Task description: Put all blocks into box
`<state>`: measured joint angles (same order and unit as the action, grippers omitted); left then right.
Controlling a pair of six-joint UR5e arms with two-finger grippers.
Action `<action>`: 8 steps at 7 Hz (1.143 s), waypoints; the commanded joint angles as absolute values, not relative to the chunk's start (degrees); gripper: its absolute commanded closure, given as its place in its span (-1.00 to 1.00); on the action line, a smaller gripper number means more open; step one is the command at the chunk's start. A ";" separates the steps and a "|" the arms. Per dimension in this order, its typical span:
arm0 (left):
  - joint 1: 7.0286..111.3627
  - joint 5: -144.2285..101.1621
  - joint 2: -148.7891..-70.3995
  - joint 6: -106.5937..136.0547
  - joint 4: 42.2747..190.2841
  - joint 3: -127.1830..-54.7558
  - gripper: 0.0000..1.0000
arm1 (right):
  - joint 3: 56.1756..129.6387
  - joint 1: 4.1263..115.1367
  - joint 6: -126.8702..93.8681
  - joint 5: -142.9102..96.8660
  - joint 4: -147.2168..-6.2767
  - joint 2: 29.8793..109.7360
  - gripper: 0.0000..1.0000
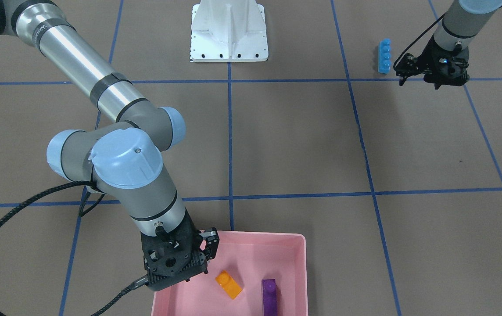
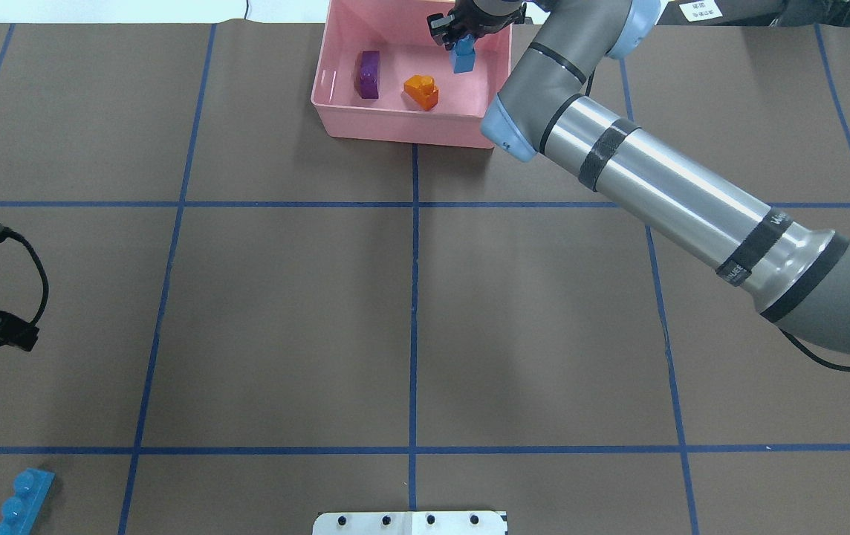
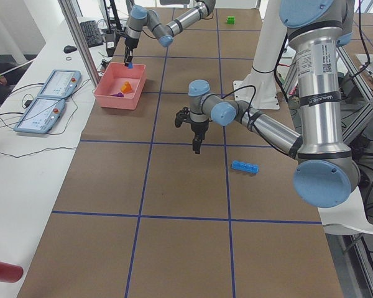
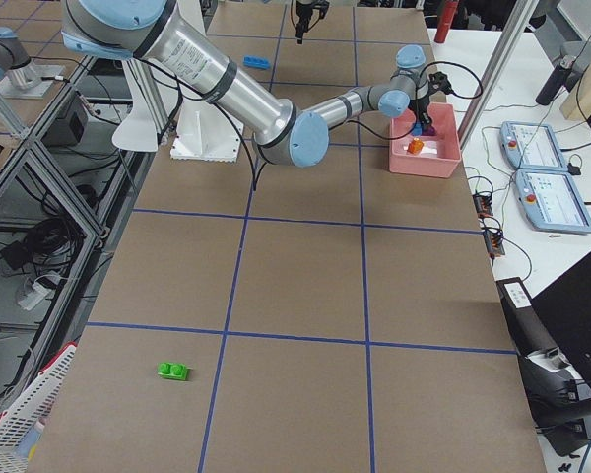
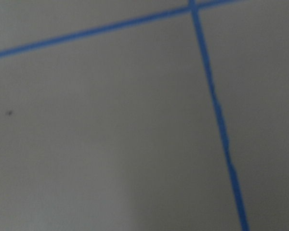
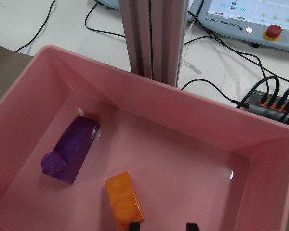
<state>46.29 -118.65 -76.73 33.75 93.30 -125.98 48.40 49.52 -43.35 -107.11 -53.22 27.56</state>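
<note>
The pink box stands at the table's far edge and holds the orange block and the purple block. My right gripper hangs over the box's right part, shut on the tiny light-blue block, which is above the floor. In the right wrist view the block is out of view. The long light-blue bar lies near my left gripper, which hovers beside it, open and empty. The green block lies far off on the table's right end.
The white metal base stands at the robot's side of the table, in the middle. Operator tablets and cables lie just beyond the box's far wall. An aluminium post rises behind the box.
</note>
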 commanded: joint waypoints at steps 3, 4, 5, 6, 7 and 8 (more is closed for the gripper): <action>39.92 -121.54 -62.67 35.39 107.66 -127.00 -1.00 | 46.05 48.07 -46.49 -104.41 -49.75 26.46 -0.99; 33.12 -121.29 -62.75 44.29 112.19 -126.22 -1.00 | 47.62 48.60 -46.58 -104.68 -50.01 26.54 -0.99; 26.35 -119.55 -62.75 51.17 115.19 -125.69 -1.00 | 50.07 48.86 -46.50 -105.37 -50.97 26.98 -0.99; 22.28 -116.40 -62.84 54.11 115.66 -124.73 -1.00 | 55.75 49.13 -46.32 -106.16 -56.46 28.29 -0.99; 18.84 -113.93 -63.02 56.66 117.32 -122.80 -1.00 | 63.47 49.22 -46.23 -106.52 -62.52 30.82 -0.99; 16.72 -113.12 -62.93 58.86 122.12 -119.91 -1.00 | 69.03 49.74 -46.23 -108.70 -66.75 32.94 -0.99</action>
<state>20.26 -114.97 -62.92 55.66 117.64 -122.93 61.33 49.26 -46.28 -106.76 -60.75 30.26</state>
